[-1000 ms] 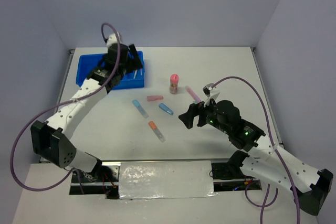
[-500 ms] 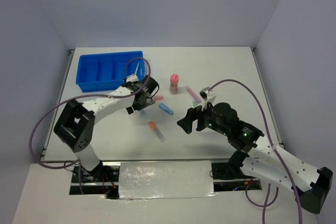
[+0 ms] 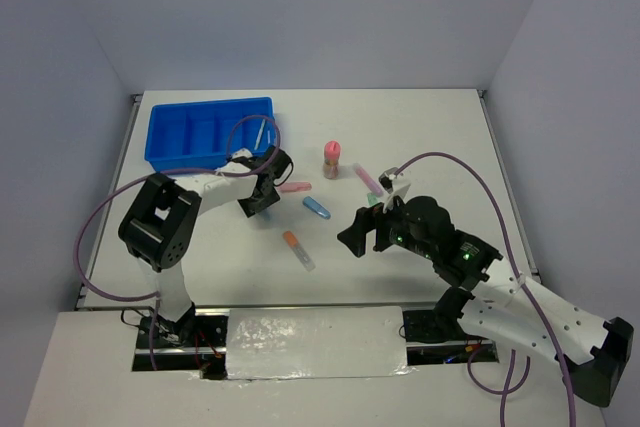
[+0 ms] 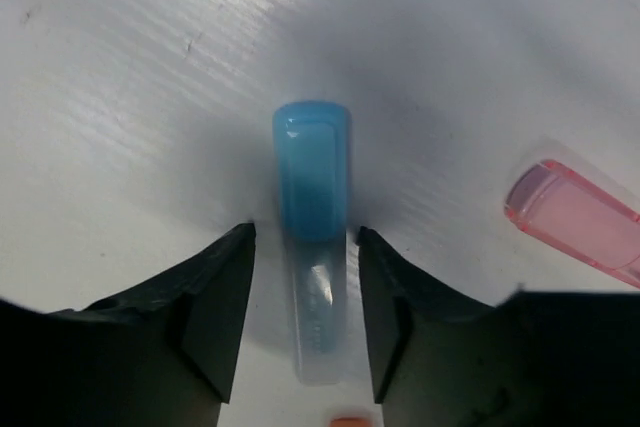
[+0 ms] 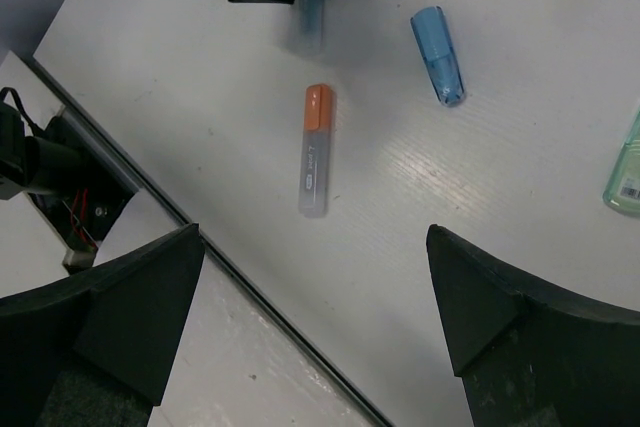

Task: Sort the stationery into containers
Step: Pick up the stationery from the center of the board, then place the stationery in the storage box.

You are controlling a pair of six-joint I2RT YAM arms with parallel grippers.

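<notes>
Left gripper, half closed, straddles one blue-capped clear marker lying on the white table, with slim gaps either side. One bright blue plastic tray holds one thin pale pen in its rightmost compartment. Six more pieces lie loose: pink stick, orange-capped marker, blue stick, pink-capped cylinder, pink pen, green stick. Right gripper gapes wide, empty.

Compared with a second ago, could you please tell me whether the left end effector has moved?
Yes. From over the blue tray, the left end effector came toward the arm bases and now straddles the blue-capped marker.
</notes>
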